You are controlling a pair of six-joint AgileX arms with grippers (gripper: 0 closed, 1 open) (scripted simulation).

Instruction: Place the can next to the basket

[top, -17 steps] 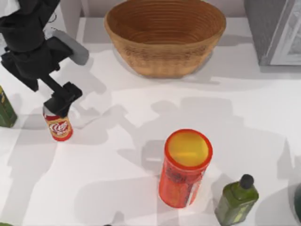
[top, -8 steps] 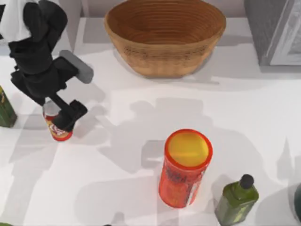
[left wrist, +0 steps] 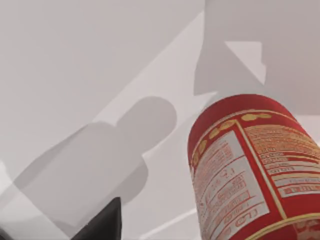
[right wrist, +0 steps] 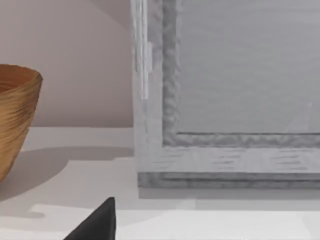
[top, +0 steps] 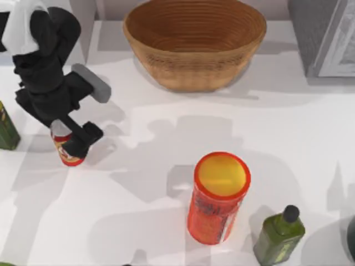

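While the left gripper (top: 75,139) sits low over the small red soda can with a silver top and white-and-yellow label (top: 69,151), its fingers straddle the can's upper part, one dark finger (top: 89,134) showing on the side toward the basket. Whether they have pinched onto the can I cannot tell; the left wrist view has the can (left wrist: 255,170) very close with one dark fingertip (left wrist: 102,225) apart from it and bare table between, so my guess is not clamped yet. The arm angles down from the table's upper left, likely so the fingers meet the can's sides for a side grasp.

The can stands upright directly under the gripper on the white table (top: 166,233), red body, printed label with fine text panels and yellow trim (reads like a nutrition block in the wrist view).

The large round tan-brown woven wicker basket (top: 194,44) is well apart from the gripper, up and to the right. The tall orange-red cylinder with a yellow top (top: 217,199) is off to the gripper's right and nearer the front. The right arm is parked; its fingertip (right wrist: 97,225) faces a grey framed cabinet (right wrist: 225,100).
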